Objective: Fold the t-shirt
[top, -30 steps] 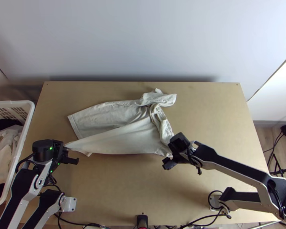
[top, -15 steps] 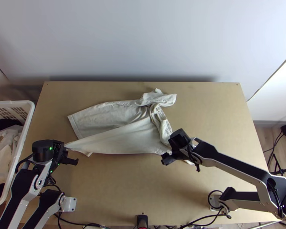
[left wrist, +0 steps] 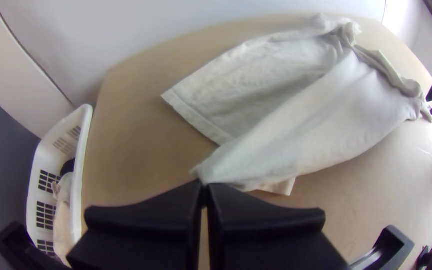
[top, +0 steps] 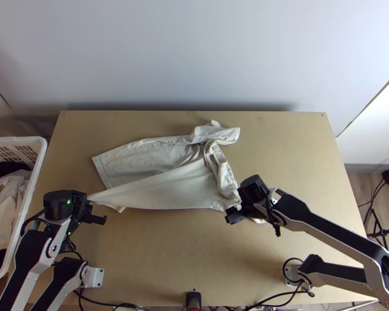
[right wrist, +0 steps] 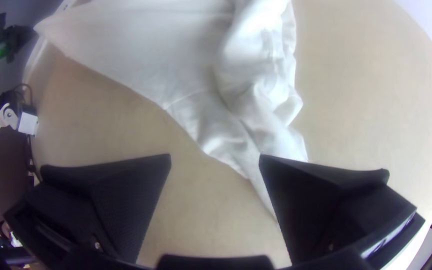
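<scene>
One t-shirt (top: 179,189), one table (top: 168,249), one basket (top: 38,155); left gripper (top: 86,205) plus right gripper (top: 241,211): two.

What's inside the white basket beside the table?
The white basket holds pale cloth and some dark cloth. Whatever lies beneath them is covered, so I can't tell.
</scene>
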